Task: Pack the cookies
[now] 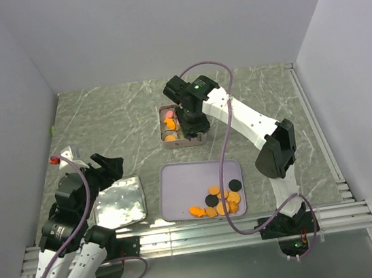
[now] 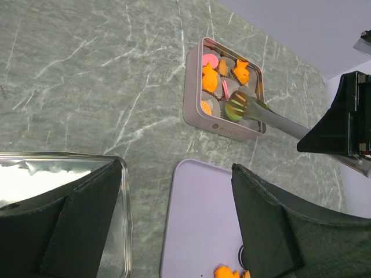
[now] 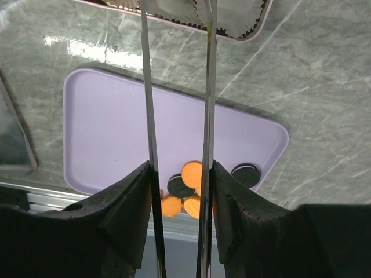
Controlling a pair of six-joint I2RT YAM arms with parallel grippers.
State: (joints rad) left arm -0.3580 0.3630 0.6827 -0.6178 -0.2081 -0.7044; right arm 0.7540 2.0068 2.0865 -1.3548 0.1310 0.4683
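My right fingers (image 3: pixel 130 214) are clamped on a pair of metal tongs (image 3: pixel 210 87). One finger presses each arm from the outside, and the arms run straight out ahead of them. In the left wrist camera, the far tips of the tongs sit on either side of a green cookie (image 2: pixel 235 108). It is over the middle cup on the near side of the square tin (image 2: pixel 194 110), though I cannot tell whether it touches the cup.

The tin holds white paper cups (image 2: pixel 215 103). Several carry cookies: orange fish shapes, orange rounds and a pink round (image 2: pixel 207 59).

Directly beneath my right fingers lies the lavender tray (image 3: pixel 116 127). The loose cookies (image 3: pixel 191 174) are bunched at the end of it nearest those fingers, orange pieces with black rounds among them. The stretch of tray further out under the tongs is bare.

My left fingers (image 2: pixel 87 220) are spread wide with nothing between them. They hang above the green marbled tabletop (image 2: pixel 87 69). A shiny metal lid (image 2: pixel 35 174) lies under the left-hand finger, and a corner of the lavender tray sits in the gap between the two. The tin and the tong tips are well ahead of these fingers, and apart from them.

From the overhead camera, the left arm (image 1: pixel 77 194) sits over the lid just beside the tray. The right arm (image 1: pixel 238 115) reaches out past the tray to the tin.
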